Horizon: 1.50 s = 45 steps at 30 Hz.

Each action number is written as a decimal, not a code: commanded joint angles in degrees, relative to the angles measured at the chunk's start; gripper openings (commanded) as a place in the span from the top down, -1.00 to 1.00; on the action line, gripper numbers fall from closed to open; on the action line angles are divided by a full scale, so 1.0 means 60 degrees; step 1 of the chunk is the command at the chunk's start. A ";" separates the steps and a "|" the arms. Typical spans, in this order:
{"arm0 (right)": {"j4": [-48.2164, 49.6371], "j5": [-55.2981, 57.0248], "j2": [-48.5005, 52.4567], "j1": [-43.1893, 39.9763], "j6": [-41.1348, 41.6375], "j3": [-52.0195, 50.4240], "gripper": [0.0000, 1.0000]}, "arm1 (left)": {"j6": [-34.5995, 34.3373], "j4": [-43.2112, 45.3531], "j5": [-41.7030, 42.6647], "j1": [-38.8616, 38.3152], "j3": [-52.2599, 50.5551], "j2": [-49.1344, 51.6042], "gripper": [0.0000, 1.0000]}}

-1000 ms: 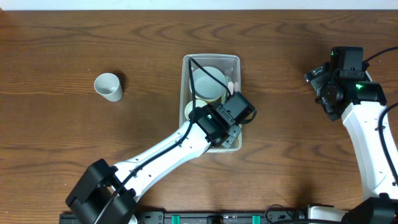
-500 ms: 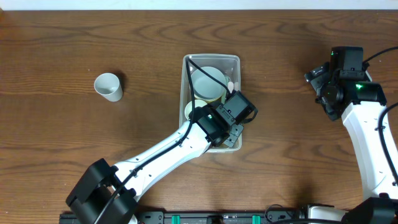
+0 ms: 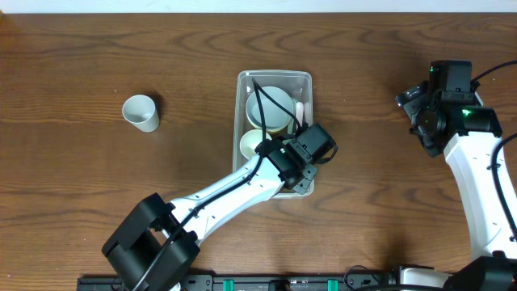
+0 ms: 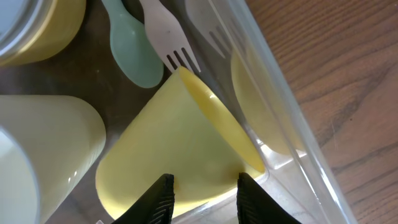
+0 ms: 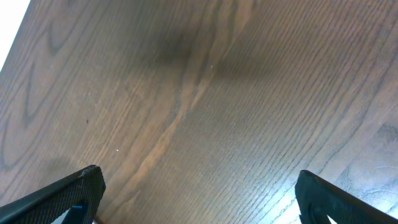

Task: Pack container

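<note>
The clear container point(image 3: 275, 74) stands in the middle of the table. It holds a pale bowl point(image 3: 271, 109), a cream cup point(image 3: 252, 144), a mint spoon point(image 4: 134, 53) and a white fork point(image 4: 163, 34). A yellow cup point(image 4: 180, 143) lies on its side in the near right corner, against the clear wall point(image 4: 280, 106). My left gripper point(image 4: 202, 190) hangs over that corner, jaws partly open just above the yellow cup and not clamped round it. Off to the far right, my right gripper point(image 5: 199, 193) is wide open over bare wood.
A white cup point(image 3: 141, 112) stands alone on the table at the left. The left arm point(image 3: 226, 194) slants from the front edge up to the container. The right arm point(image 3: 464, 153) runs along the right side.
The left wrist has shifted slightly to the right over the container's near corner, and its lower arm has swung. The right arm has not moved.
</note>
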 commanded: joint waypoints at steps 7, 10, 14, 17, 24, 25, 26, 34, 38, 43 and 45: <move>-0.0011 0.0168 0.0007 -0.0044 0.0160 0.0004 -0.98 | -0.0117 -0.0007 -0.0306 -0.0018 0.0237 0.0015 0.31; -0.0011 0.0164 0.0007 -0.0040 0.0160 0.0004 -0.98 | -0.0433 -0.0015 -0.0302 -0.0018 0.0306 0.0015 0.31; -0.0011 0.0164 0.0007 -0.0040 0.0160 0.0004 -0.98 | -0.0780 -0.0004 -0.0306 -0.0018 0.0433 0.0015 0.31; -0.0011 0.0164 0.0007 -0.0044 0.0160 0.0004 -0.99 | -0.1020 -0.0004 -0.0306 -0.0018 0.0546 0.0015 0.31; -0.0011 0.0168 0.0007 -0.0040 0.0160 0.0004 -0.99 | -0.1417 0.0007 -0.0299 -0.0018 0.0743 0.0015 0.31; -0.0011 0.0168 0.0007 -0.0044 0.0160 0.0004 -0.99 | -0.1432 0.0004 -0.0299 -0.0018 0.0743 0.0015 0.31; -0.0011 0.0168 0.0007 -0.0044 0.0160 0.0004 -0.98 | -0.1435 -0.0007 -0.0299 -0.0018 0.0743 0.0015 0.30; -0.0011 0.0168 0.0007 -0.0040 0.0160 0.0004 -0.98 | -0.1428 -0.0011 -0.0302 -0.0018 0.0739 0.0058 0.31; -0.0011 0.0168 0.0007 -0.0044 0.0160 0.0004 -0.99 | -0.1395 -0.0011 -0.0539 -0.0018 0.0732 0.0313 0.31; -0.0011 0.0168 0.0007 -0.0044 0.0160 0.0004 -0.99 | -0.1271 -0.0007 -0.0590 -0.0018 0.0732 0.0608 0.31; -0.0011 0.0168 0.0011 -0.0044 0.0160 0.0004 -0.99 | -0.1246 -0.0011 -0.0710 -0.0018 0.0732 0.0623 0.31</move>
